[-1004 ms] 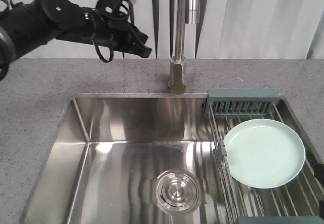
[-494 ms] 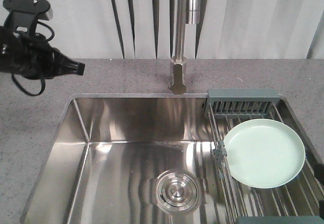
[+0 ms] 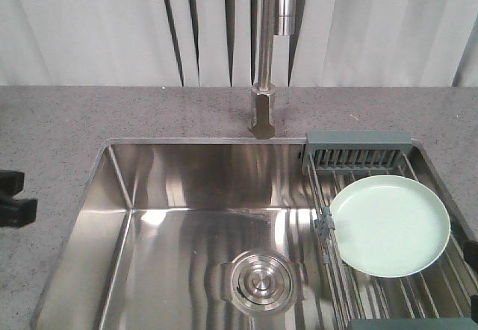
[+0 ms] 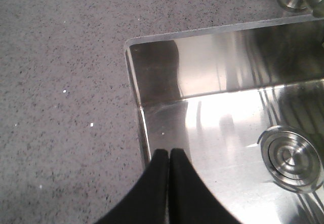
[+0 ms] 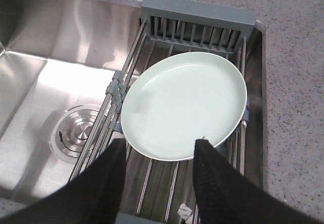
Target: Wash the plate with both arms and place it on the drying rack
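The pale mint-green plate [image 3: 390, 225] lies flat on the drying rack [image 3: 358, 154], whose steel rods span the right end of the sink. In the right wrist view the plate [image 5: 185, 105] rests on the rack [image 5: 197, 24] below its slotted box. My right gripper [image 5: 160, 144] is open and empty, held well above and to the right of the plate. My left gripper [image 4: 168, 153] is shut and empty, over the counter left of the sink. In the front view only a black bit of the left arm [image 3: 11, 199] shows at the left edge.
The steel faucet [image 3: 263, 83] stands at the back centre of the sink basin [image 3: 187, 218], which has a round drain [image 3: 259, 281]. Grey speckled counter [image 3: 60, 121] surrounds the sink. The drain also shows in the left wrist view [image 4: 291, 158] and the right wrist view [image 5: 78, 130].
The left arm has swung from the upper back near the faucet leftward and down, and is now almost out of the front view. The plate has not moved.
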Motion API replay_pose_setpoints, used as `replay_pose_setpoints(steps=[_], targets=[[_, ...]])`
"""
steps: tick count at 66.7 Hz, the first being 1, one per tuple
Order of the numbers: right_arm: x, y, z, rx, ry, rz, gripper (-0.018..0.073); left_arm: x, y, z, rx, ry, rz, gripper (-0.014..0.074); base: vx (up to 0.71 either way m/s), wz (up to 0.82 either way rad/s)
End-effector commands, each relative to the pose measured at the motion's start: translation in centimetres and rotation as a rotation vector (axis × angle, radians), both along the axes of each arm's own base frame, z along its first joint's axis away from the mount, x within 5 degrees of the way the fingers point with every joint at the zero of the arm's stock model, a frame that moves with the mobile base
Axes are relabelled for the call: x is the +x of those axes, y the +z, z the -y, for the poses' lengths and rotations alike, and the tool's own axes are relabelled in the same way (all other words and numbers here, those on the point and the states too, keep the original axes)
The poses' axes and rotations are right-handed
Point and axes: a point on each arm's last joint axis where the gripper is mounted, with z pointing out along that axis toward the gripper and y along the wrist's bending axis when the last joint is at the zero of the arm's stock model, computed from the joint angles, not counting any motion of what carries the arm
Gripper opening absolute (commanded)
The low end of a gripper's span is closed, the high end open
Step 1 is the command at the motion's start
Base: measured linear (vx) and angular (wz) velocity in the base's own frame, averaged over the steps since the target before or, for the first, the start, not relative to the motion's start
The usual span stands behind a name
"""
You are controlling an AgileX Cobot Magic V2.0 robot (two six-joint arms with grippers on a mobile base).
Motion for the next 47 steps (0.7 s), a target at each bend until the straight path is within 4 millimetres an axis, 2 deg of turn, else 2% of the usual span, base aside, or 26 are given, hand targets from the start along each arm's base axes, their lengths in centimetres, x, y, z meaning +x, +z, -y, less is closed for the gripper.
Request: replay_pose_setpoints(steps=[1, 10, 21, 30, 47], targets=[[0.3, 1.3, 0.0, 0.009, -0.005, 0.089, 0.0319, -1.8, 0.8, -0.4, -0.046, 0.015, 0.109, -0.0007, 0.0, 0.0], [0.3, 1.3, 0.0, 0.009, -0.005, 0.089, 0.0319, -4.6, -0.2, -1.1, -0.056, 0.015, 0.15, -0.0007, 0.0, 0.0], [0.3, 1.3, 0.0, 0.009, -0.005, 0.089, 0.0319, -6.7, -1.3, -1.5, -0.064, 0.014, 0.178, -0.0007, 0.0, 0.0], [0.3, 1.3, 0.0, 0.009, -0.005, 0.088, 0.0319, -7.5, -1.7, -1.7, -0.074, 0.014, 0.172, -0.0007, 0.0, 0.0], [0.3, 1.3, 0.0, 0.01, -0.005, 0.088, 0.0319, -7.5, -1.8, -1.7, -0.074, 0.015, 0.168, -0.0007, 0.0, 0.0]])
